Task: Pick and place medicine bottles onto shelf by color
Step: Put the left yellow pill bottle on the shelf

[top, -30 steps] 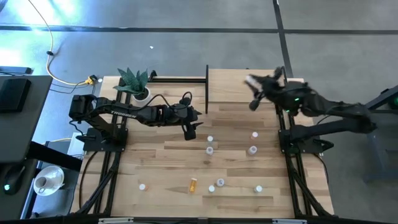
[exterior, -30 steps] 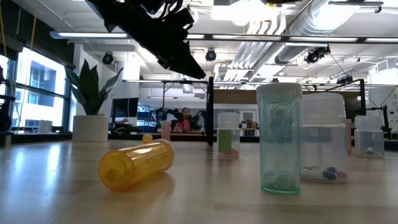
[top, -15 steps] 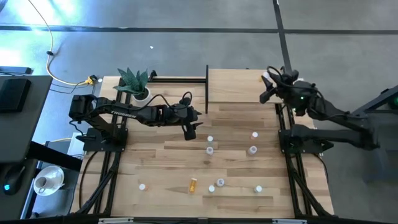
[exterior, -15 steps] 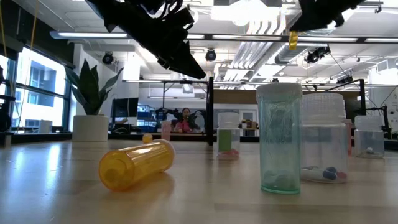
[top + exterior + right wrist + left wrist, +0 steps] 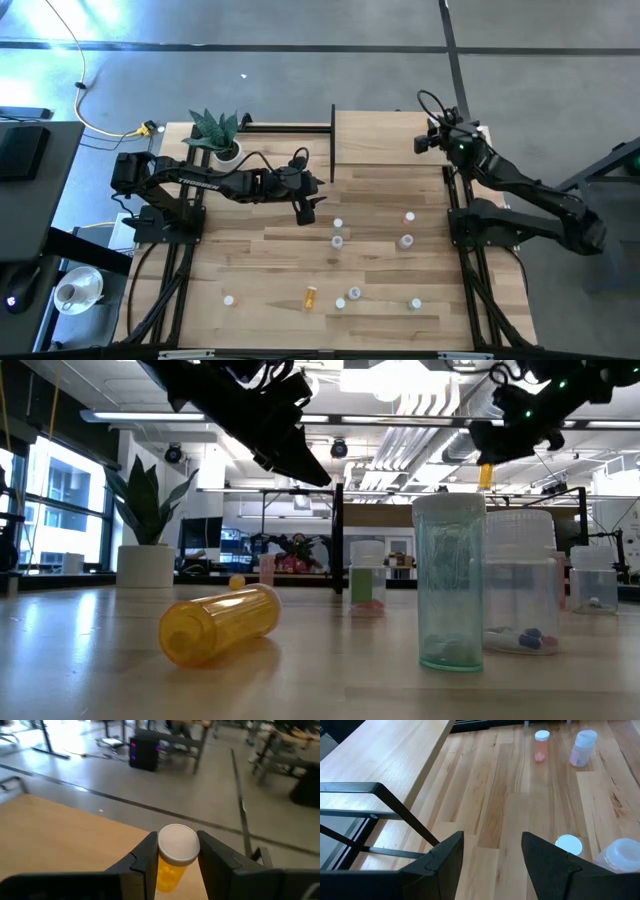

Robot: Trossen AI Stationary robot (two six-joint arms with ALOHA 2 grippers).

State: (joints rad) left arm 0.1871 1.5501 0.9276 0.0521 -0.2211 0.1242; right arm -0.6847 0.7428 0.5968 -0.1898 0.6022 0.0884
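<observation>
My right claw pinches a little orange bottle above the shelf; my left claw waits spread.

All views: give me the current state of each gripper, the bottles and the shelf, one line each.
right gripper: shut on a yellow bottle, above the shelf.
left gripper: open, empty, over the table.
orange bottle: lying on its side.
teal bottle: upright, capped.
shelf: bare where visible.
</observation>
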